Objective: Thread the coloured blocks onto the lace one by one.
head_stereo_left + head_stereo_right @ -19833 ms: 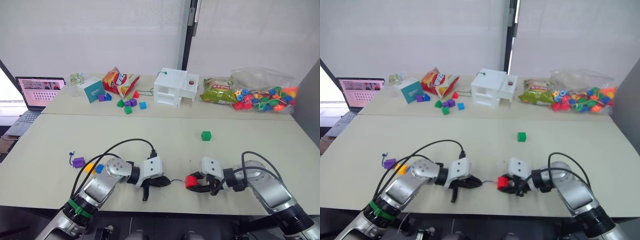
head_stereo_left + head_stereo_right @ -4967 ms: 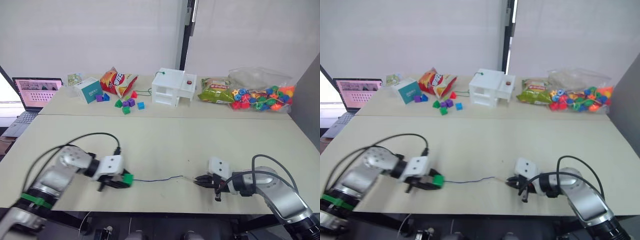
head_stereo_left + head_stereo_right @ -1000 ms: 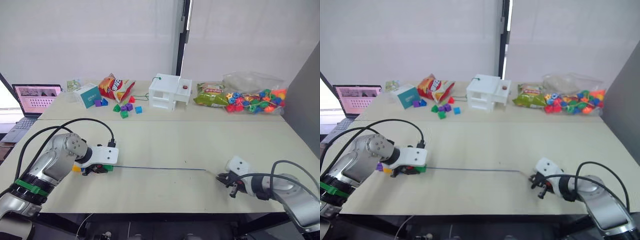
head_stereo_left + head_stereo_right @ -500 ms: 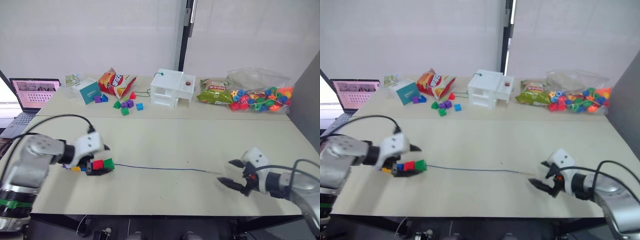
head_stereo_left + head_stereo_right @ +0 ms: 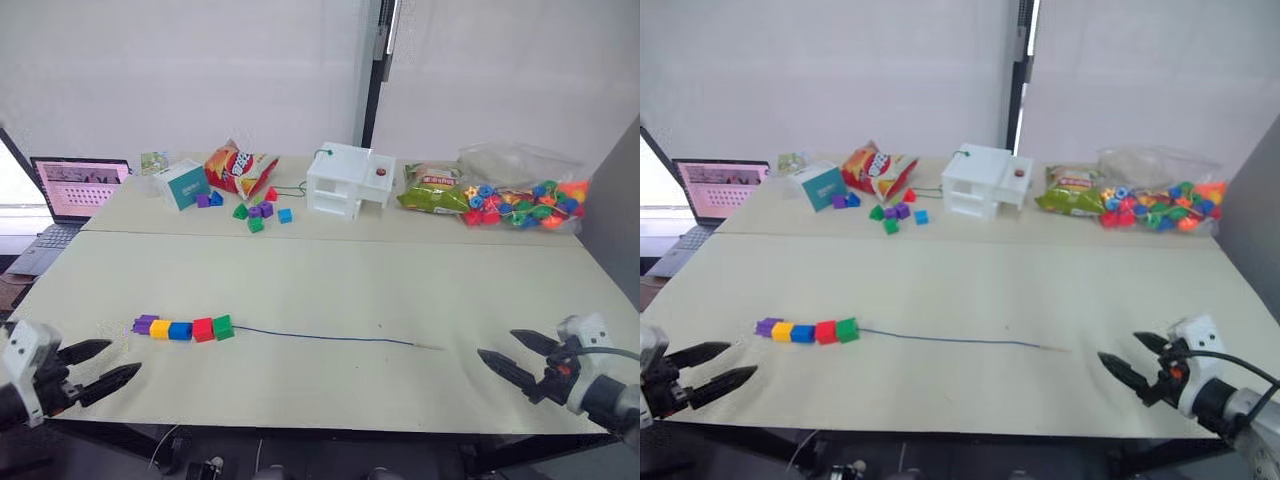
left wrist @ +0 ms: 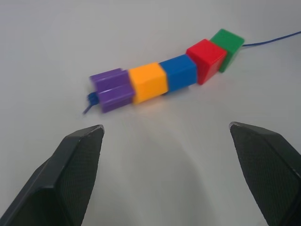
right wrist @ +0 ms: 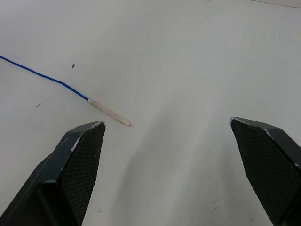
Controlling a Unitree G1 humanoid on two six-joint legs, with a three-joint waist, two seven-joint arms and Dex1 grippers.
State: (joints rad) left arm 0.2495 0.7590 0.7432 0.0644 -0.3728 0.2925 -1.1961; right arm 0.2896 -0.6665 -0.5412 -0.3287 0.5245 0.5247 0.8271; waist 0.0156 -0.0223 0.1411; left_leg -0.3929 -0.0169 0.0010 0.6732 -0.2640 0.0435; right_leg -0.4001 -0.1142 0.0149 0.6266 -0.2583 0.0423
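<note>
The coloured blocks (image 5: pixel 181 328) lie in a row on the near table: purple, yellow-orange, blue, red and green, all strung on the lace (image 5: pixel 320 337). The thin dark-blue lace runs right from the green block (image 6: pixel 226 42) to its stiff pale tip (image 7: pixel 109 113). A short blue end pokes out beside the purple block (image 6: pixel 111 89). My left gripper (image 5: pixel 98 368) is open near the table's front left corner, apart from the blocks. My right gripper (image 5: pixel 518 358) is open at the front right, a little beyond the tip.
Beside the far table's left edge stands a laptop; on the table stand a teal box (image 5: pixel 183 182), a snack bag (image 5: pixel 238 165), several loose small blocks (image 5: pixel 254 211), a white box (image 5: pixel 348 181), a green packet (image 5: pixel 432 190) and a clear bag of beads (image 5: pixel 520 200).
Both grippers have opened and drawn back toward the table's front corners. The blocks and the lace now lie free on the table.
</note>
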